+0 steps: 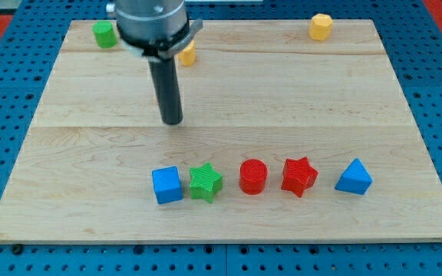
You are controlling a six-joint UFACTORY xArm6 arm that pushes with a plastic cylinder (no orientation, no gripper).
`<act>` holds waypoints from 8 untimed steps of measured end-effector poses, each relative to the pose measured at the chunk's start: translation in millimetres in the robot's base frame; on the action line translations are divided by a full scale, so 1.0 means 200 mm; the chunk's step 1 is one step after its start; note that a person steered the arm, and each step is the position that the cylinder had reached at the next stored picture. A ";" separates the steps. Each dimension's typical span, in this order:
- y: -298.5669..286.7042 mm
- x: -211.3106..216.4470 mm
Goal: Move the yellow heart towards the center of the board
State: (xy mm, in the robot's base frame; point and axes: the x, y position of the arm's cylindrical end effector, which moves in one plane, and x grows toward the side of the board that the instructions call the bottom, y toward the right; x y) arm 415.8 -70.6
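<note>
A yellow block (186,54) sits near the view's top, left of centre, partly hidden behind the rod, so I cannot make out its shape. A second yellow block (321,26), with a hexagon-like top, stands at the view's top right. My tip (173,121) rests on the board below the hidden yellow block, well apart from it and above the row of blocks at the bottom.
A green cylinder (104,34) stands at the top left. Along the bottom lies a row: blue cube (166,185), green star (206,182), red cylinder (253,176), red star (298,176), blue triangle (354,177). The wooden board (83,153) ends in blue pegboard.
</note>
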 end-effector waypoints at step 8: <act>-0.07 -0.53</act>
State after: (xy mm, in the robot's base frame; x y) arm 310.6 -84.3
